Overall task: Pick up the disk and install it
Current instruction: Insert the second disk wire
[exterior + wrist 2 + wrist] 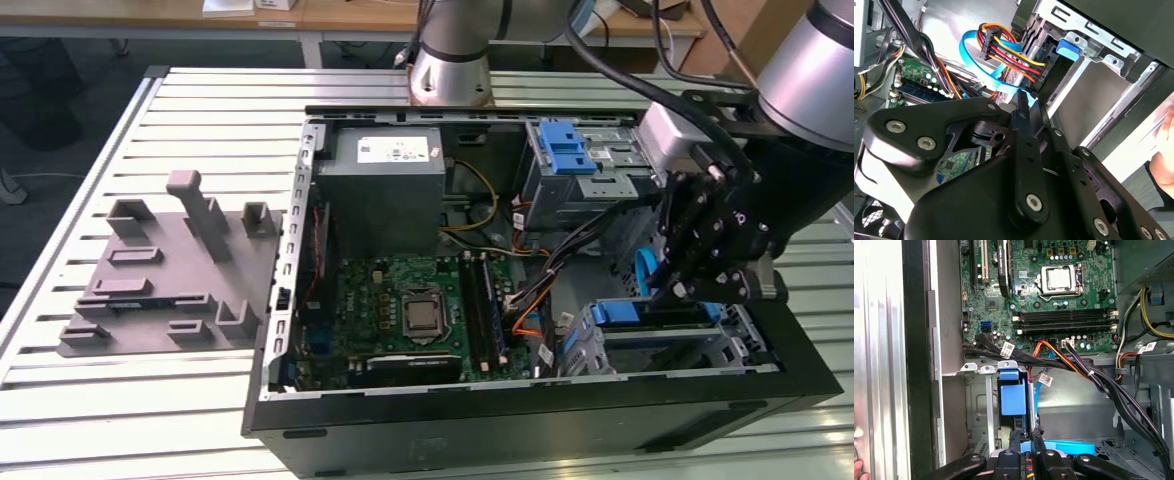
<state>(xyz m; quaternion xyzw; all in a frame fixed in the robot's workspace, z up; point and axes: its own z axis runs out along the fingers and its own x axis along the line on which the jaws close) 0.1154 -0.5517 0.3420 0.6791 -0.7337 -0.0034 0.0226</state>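
Note:
The disk sits in the lower drive cage at the front corner of the open computer case (287, 300), on the exterior view's right. Its blue carrier end (654, 312) faces into the case. In the first wrist view the blue carrier (1013, 400) lies between the cage's metal rails, just beyond my gripper (1026, 434). My gripper (677, 292) hangs inside the case, right at the carrier, with its fingers (1021, 102) pressed together and nothing between them. The disk's grey body is hidden in the cage.
Bundled power and data cables (1004, 55) and a blue ribbon cable (1069, 446) run close to the gripper. The motherboard (414, 310), grey power-supply box (380, 190) and an upper cage with a blue latch (567, 150) share the case. A grey fixture (167, 270) lies on the slatted table. A person's hand (1161, 160) is near the case.

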